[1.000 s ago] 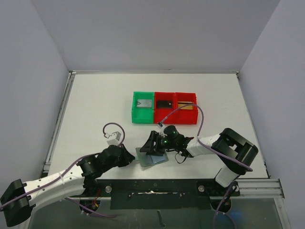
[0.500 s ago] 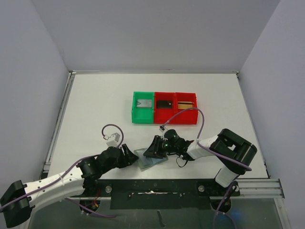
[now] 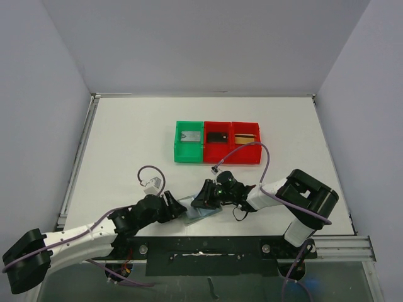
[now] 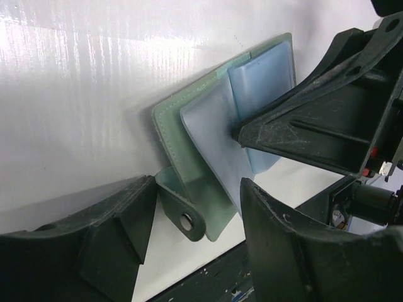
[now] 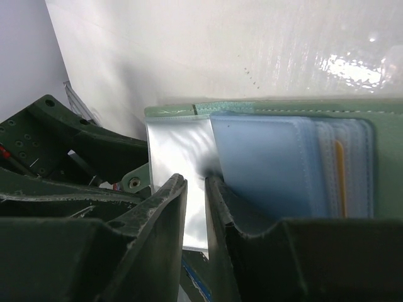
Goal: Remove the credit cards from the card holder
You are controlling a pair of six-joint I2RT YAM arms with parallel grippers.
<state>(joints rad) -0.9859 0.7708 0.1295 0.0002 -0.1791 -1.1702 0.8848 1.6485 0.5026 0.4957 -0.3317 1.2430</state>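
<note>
two end effectors met at one card holder near the front edge of the bench. on the left, the left end effector [image 4: 196,189] stood with its jaws well apart and gripped nothing. the holder's small strap tab [image 4: 182,217], with its round snap, lay in the gap between the two fingers, and i could not tell whether either finger touched it. just beyond those fingers the card holder [image 4: 186,119] lay open on the white bench [image 4: 82,94], pale green at its stitched outer edge and pale blue across the pockets.

the right end effector [image 5: 195,182] reached in low over the pockets from the holder's right side. its jaws were drawn almost together, leaving only a thin slit. a clear sleeve [image 5: 173,157] of the holder lay behind that slit, with nothing seen pinched between the two fingers. to the right of the slit the other pockets lay stacked, and a thin gold-tan card edge [image 5: 340,170] showed inside them.

farther back on the bench, well apart from the holder, a green bin [image 3: 177,143] and two red bins [image 3: 232,161] stood in a row.
</note>
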